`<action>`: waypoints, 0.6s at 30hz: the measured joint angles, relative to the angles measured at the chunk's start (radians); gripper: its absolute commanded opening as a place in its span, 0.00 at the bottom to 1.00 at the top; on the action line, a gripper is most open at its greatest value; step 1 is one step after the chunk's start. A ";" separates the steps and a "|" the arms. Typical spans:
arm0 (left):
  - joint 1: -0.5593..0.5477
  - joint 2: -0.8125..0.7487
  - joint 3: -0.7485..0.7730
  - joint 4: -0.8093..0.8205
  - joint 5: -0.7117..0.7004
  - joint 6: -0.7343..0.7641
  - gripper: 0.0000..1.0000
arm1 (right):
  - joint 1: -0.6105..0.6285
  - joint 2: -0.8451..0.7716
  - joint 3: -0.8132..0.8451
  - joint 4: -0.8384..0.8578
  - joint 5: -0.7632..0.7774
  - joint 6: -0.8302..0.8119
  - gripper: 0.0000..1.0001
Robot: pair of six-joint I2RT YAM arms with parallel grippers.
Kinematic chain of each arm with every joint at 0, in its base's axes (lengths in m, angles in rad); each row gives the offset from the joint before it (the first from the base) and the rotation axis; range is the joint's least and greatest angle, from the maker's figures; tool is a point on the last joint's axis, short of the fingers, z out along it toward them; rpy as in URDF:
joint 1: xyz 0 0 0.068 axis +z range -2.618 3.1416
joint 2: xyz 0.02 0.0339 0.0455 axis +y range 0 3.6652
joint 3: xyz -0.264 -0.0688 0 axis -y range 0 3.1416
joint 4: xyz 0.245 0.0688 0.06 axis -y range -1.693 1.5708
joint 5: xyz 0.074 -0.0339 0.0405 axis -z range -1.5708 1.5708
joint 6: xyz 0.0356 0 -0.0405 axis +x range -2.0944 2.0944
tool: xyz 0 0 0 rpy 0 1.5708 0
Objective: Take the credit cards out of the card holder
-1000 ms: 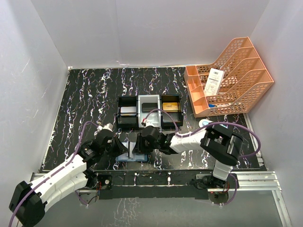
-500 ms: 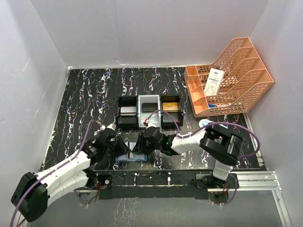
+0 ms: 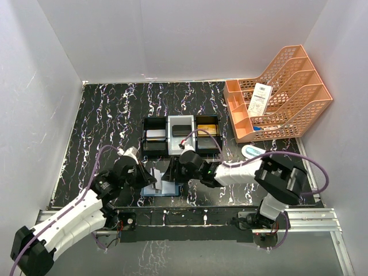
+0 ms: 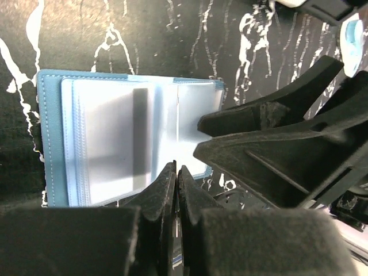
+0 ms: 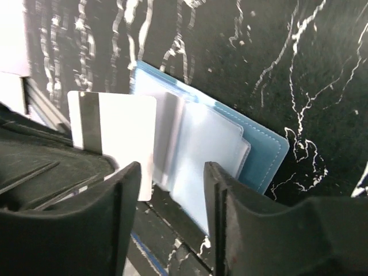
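The teal card holder (image 4: 52,144) lies open on the table, its clear pockets (image 5: 207,155) facing up; in the top view the card holder (image 3: 167,192) sits near the front edge. My left gripper (image 4: 176,169) is shut on the edge of a white credit card (image 5: 123,135) with a dark stripe. It holds the card upright just above the open holder. My right gripper (image 5: 171,172) is open, its fingers (image 5: 230,195) straddling the pocket edge. More credit cards, greyish (image 3: 155,135), black (image 3: 181,130) and gold (image 3: 208,130), lie in the tray.
A black-and-white three-compartment tray (image 3: 143,137) stands just behind the holder. An orange file rack (image 3: 287,109) with a white barcoded slip (image 3: 261,98) fills the back right. A white-and-blue oval case (image 3: 253,151) lies by the right arm.
My right gripper's jaws have spread wider over the pockets. My left gripper has shifted slightly and the white card is now above the holder, in its grip.
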 measured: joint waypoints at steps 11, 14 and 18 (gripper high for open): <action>0.000 -0.088 0.069 -0.048 0.059 0.097 0.00 | -0.021 -0.410 -0.180 0.040 0.088 0.003 0.78; 0.000 -0.089 0.069 -0.003 0.132 0.120 0.00 | -0.029 -0.470 -0.223 0.069 0.094 0.008 0.78; 0.000 -0.092 0.069 0.076 0.235 0.138 0.00 | -0.043 -0.513 -0.285 0.115 0.087 0.022 0.78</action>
